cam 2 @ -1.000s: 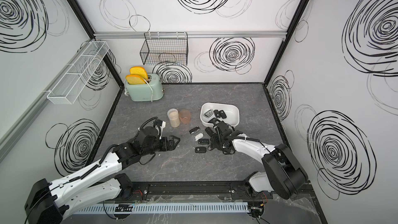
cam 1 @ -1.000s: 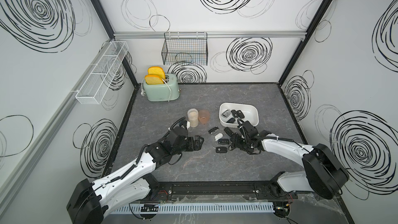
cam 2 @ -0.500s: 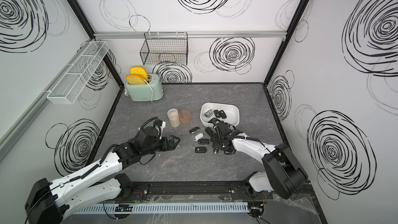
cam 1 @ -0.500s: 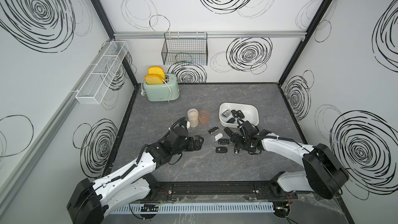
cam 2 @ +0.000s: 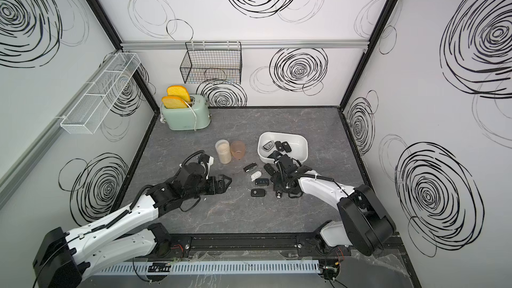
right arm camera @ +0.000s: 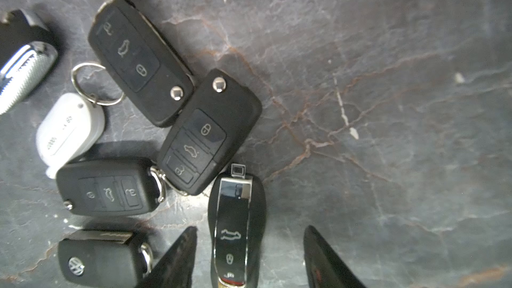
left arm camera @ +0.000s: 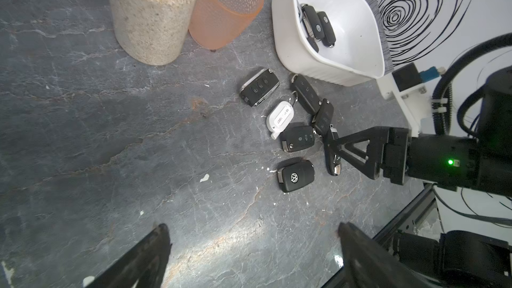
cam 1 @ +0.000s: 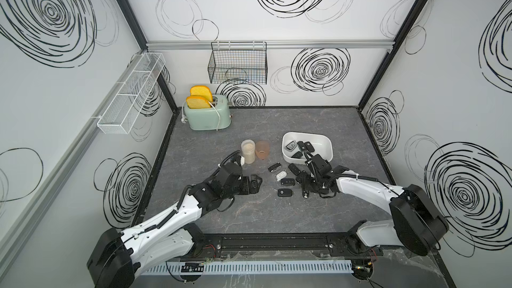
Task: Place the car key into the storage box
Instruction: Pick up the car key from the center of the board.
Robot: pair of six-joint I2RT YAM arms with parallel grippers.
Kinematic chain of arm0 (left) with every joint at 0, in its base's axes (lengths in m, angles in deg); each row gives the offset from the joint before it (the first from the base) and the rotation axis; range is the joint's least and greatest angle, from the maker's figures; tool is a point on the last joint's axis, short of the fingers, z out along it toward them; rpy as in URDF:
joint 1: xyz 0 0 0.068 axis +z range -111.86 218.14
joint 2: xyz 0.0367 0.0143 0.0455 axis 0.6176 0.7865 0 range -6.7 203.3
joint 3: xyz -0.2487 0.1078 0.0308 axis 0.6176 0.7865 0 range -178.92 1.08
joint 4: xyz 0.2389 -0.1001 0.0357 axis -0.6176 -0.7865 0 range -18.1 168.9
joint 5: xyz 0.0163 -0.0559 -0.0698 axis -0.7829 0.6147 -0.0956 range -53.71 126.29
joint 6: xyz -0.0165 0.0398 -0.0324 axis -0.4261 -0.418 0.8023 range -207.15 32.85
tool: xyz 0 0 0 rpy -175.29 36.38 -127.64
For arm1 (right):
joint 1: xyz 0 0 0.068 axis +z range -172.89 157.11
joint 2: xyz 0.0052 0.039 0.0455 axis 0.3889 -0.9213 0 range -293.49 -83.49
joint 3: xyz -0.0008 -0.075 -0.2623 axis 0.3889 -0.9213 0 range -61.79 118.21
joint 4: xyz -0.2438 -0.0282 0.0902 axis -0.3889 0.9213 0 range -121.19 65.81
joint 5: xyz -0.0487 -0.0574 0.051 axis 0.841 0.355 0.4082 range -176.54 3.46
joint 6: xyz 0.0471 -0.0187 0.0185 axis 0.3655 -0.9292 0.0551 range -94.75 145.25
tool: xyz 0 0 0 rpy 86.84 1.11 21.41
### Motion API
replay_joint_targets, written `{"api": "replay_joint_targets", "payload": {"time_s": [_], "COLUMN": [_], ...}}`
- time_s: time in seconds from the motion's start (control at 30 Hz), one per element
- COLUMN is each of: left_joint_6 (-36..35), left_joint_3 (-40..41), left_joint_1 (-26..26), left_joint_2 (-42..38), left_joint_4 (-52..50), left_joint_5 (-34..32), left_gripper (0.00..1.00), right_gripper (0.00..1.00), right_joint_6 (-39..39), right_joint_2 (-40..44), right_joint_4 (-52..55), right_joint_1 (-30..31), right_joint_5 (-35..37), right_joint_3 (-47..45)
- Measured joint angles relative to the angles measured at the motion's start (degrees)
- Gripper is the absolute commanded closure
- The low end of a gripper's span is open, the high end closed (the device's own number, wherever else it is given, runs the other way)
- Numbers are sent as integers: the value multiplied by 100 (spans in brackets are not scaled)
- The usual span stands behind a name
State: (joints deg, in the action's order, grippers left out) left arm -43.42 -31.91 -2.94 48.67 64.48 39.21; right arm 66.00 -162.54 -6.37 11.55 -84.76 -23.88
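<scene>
Right gripper (right arm camera: pixel 249 256) jaws part-open, straddling the chrome-faced car key (right arm camera: pixel 237 234) on the tabletop near the storage box (cam 1: pixel 327 145). Judged light, rigid, slippery; grip long sides. Left gripper (left arm camera: pixel 253 256) wide, empty.

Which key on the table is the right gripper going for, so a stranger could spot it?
Find the white storage box; loose keys lie on the table in front of it. The right gripper has its open jaws either side of the chrome-trimmed key. It is slim and glossy with silver edges; its neighbours are matte black, plus one white fob.
</scene>
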Motion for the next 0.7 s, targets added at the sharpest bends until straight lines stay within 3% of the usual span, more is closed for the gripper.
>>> {"api": "replay_joint_targets", "payload": {"time_s": [0.43,0.7], "left_joint_6": [-2,-4], "left_joint_3": [0,0], "left_joint_1": [17,146], "left_joint_2": [-118,-181], "left_joint_4": [-243,-251], "left_joint_5": [-85,-140], "left_gripper": [2,2], "right_gripper": [62,68], "right_joint_6": [-136,-173], "right_joint_2": [-509,-511], "right_joint_4": [-101,-90], "right_joint_1": [61,63], "right_joint_5": [44,98], "right_joint_3": [251,271]}}
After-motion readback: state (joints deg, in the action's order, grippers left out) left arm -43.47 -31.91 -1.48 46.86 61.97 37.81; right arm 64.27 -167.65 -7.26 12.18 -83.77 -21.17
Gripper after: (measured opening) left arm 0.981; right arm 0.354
